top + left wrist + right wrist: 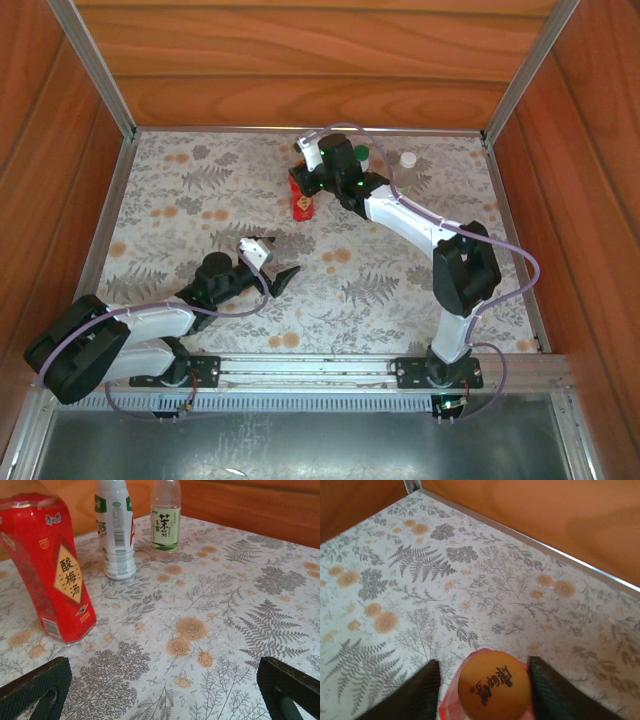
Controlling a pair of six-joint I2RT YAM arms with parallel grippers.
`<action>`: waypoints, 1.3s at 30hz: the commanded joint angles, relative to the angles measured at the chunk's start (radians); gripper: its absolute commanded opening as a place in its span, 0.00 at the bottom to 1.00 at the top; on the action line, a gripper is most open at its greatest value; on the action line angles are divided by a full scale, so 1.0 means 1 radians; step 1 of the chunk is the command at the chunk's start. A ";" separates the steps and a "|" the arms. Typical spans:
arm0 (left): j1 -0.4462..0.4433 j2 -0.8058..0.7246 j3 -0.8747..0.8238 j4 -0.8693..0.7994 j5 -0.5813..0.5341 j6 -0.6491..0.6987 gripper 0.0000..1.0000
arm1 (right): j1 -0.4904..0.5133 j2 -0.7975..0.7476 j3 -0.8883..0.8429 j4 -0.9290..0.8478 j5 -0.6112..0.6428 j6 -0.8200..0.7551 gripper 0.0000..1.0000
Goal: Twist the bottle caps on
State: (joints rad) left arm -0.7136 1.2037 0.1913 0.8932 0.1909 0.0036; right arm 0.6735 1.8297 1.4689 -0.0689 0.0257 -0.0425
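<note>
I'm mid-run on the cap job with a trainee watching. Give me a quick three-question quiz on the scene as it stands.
1. True or false: the left gripper stands open, holding nothing.
2. The right gripper has a finger on either side of the top of which bottle? A. white bottle with dark-green label. B. red plastic bottle. C. clear bottle with pale green label.
3. Fill in: the small round plastic cap on top of that bottle is ___ in colour.

Key: 1 true; 2 B; 3 orange.
</note>
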 commanded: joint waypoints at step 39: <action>0.721 0.318 0.133 0.055 -0.161 0.035 1.00 | -0.610 -0.330 -1.027 0.834 0.044 0.005 1.00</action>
State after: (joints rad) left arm -0.0299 1.4715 0.3134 0.8261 -0.0296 0.0986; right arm 0.1070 1.4502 0.4576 0.5842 0.1917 -0.0864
